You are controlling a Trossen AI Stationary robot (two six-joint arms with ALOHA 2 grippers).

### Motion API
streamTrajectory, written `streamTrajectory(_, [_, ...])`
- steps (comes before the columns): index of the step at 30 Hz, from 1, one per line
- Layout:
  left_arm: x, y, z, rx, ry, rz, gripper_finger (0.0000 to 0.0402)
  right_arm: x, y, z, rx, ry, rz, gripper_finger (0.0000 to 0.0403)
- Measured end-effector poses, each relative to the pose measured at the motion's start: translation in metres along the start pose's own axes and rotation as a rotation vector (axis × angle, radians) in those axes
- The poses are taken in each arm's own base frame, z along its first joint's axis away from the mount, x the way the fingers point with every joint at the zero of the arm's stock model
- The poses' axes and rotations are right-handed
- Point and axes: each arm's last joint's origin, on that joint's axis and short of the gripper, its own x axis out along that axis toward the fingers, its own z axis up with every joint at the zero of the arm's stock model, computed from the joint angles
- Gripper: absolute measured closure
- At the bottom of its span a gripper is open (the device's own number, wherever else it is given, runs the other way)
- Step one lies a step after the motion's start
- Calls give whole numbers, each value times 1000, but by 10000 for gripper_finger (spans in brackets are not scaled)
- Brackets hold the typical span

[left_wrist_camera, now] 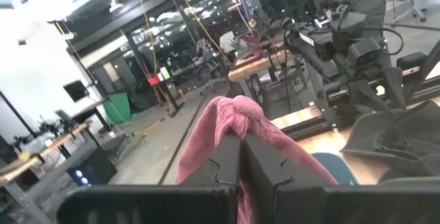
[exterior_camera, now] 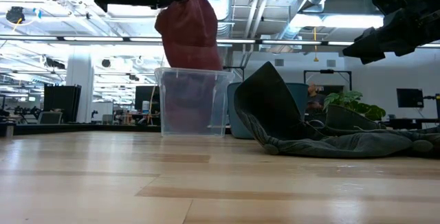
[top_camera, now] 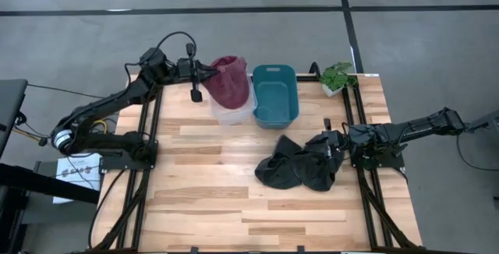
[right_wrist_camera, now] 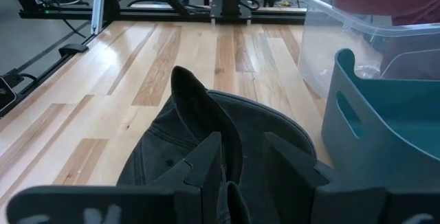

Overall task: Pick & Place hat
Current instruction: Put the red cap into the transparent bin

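Observation:
A maroon hat [top_camera: 228, 82] hangs from my left gripper [top_camera: 209, 72] over a clear plastic bin [top_camera: 235, 114] at the table's far side. Its lower part reaches inside the bin [exterior_camera: 192, 104]. A heap of dark grey hats [top_camera: 300, 167] lies on the wood near the right edge, and one cap's brim [exterior_camera: 269, 90] stands up. My right gripper [top_camera: 328, 146] is open at the heap's right side. Its fingers hang in the air above and to the right of that upturned brim [right_wrist_camera: 206, 124]. My left gripper [left_wrist_camera: 240, 141] is shut on a bunched fold at the top of the maroon hat [left_wrist_camera: 237, 110], pinched between the two fingers. The fingers come level from the table's left. The hat hangs slack below them [exterior_camera: 189, 31], and its lower part sits inside the clear bin.
A teal bin [top_camera: 274, 69] stands right of the clear one, close to the dark heap [right_wrist_camera: 385, 128]. A small potted plant [top_camera: 337, 76] sits at the far right corner. Bare wood lies in the table's near half and left of the heap.

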Motion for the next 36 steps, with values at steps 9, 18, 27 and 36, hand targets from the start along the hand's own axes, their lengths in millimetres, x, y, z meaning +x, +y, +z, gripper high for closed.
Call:
streamTrajectory(9, [12,2,-26,-52,74,-21,391,0,0,0,0,0,0,304])
streamTrajectory(18, [11,14,-54,-100,165,12,391,0,0,0,0,1,1,304])
streamTrajectory(27, [6,21,-76,-155,249,32,391,0,0,0,0,0,1,304])
streamTrajectory(36, [9,20,-85,-176,273,18,391,0,0,0,0,1,1,304])
